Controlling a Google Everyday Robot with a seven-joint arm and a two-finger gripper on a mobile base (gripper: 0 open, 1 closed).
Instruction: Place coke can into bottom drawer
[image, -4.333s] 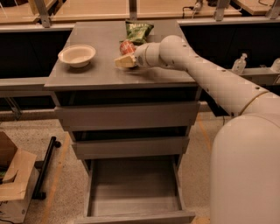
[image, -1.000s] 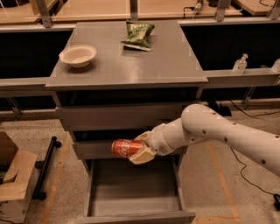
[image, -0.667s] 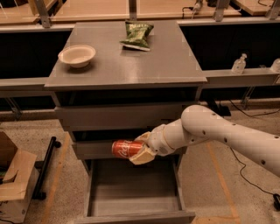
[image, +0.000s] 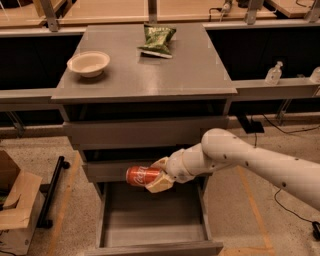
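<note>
The red coke can (image: 140, 175) lies on its side in my gripper (image: 156, 176), which is shut on its right end. The can hangs in the air in front of the middle drawer's face, above the back left part of the bottom drawer (image: 150, 242). The bottom drawer is pulled out and its flat grey floor shows with nothing on it. My white arm (image: 250, 157) reaches in from the right.
On the cabinet top (image: 195, 75) a beige bowl (image: 88, 62) sits at the left and a green snack bag (image: 157, 40) at the back. Two upper drawers (image: 140, 131) are shut. A cardboard box (image: 15, 205) and a black stand (image: 50, 192) lie on the floor at left.
Since the oldest frame the can has come off the cabinet top and down in front of the drawers. Over the last second it has moved a little further down.
</note>
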